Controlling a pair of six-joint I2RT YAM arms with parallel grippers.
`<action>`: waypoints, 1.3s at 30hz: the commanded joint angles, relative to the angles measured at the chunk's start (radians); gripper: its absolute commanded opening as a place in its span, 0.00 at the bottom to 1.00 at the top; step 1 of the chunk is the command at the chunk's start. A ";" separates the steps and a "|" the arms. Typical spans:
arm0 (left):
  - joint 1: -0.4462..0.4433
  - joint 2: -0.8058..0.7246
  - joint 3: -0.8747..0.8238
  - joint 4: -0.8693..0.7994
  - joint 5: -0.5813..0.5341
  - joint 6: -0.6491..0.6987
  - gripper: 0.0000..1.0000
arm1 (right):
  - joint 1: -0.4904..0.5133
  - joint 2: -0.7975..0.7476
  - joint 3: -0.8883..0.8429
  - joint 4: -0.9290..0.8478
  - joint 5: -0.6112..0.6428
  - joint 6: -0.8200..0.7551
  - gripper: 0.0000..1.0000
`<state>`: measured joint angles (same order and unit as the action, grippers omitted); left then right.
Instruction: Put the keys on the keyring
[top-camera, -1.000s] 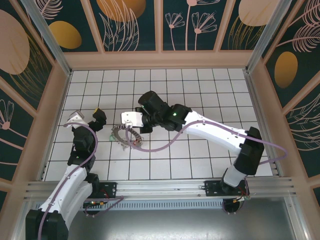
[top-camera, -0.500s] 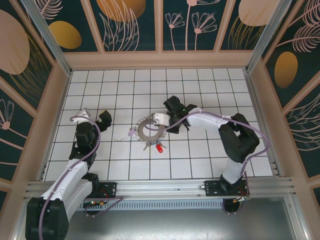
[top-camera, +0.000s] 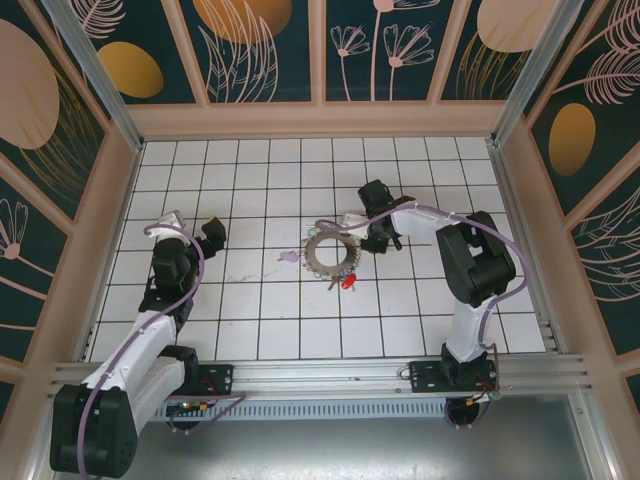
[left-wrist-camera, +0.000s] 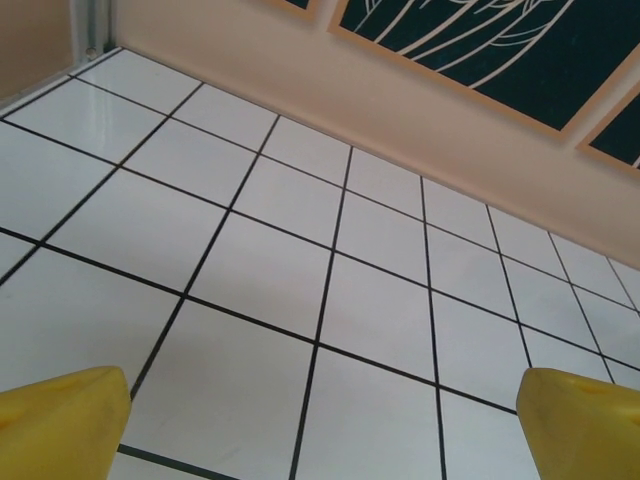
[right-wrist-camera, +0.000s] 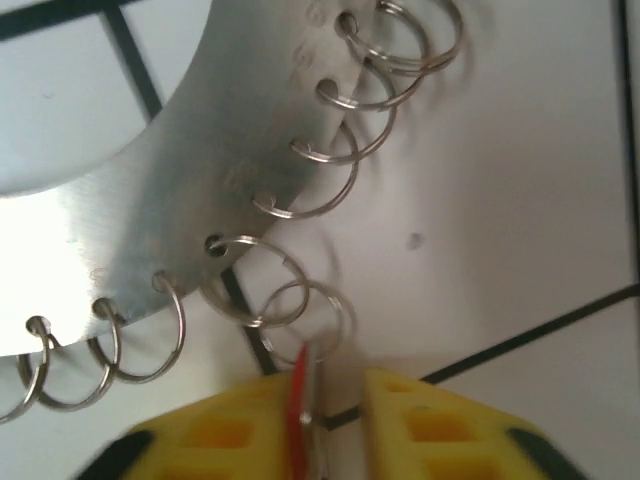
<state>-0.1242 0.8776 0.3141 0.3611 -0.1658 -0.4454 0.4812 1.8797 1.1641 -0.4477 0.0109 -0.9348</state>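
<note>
Keyring (right-wrist-camera: 190, 190) lies flat just ahead of the right gripper (right-wrist-camera: 325, 425), with the split rings (right-wrist-camera: 330, 170) on its rim reaching to the fingertips. A thin red sliver, which we read as a red key (right-wrist-camera: 298, 395), stands edge-on between the pads, long axis toward the rim. The jaws are close together; we cannot tell if they pinch it. Left gripper (left-wrist-camera: 325, 415) is spread wide, empty and well apart, so the right arm is nearer

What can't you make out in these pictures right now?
- Right wrist view: the red piece inside the right end effector is edge-on and cropped by the bottom edge; gripped or loose, unclear.
- Top view: the red key and purple key by the keyring are too small to tell whether they're attached.
- Left wrist view: the bottom edge crops the left end effector.
</note>
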 joint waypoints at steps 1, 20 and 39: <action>0.006 0.020 0.086 -0.093 -0.112 0.071 0.99 | -0.013 0.057 -0.049 -0.034 0.083 0.066 0.33; 0.006 -0.190 0.325 -0.290 0.180 0.490 0.99 | -0.058 -0.971 -0.266 0.365 -0.193 0.395 0.99; 0.006 -0.011 -0.160 0.374 0.031 0.373 0.99 | -0.421 -1.117 -1.243 1.555 0.020 0.886 0.99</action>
<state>-0.1234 0.8379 0.2005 0.4858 -0.0681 -0.0433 0.1421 0.7006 0.0071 0.7807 0.1303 -0.2180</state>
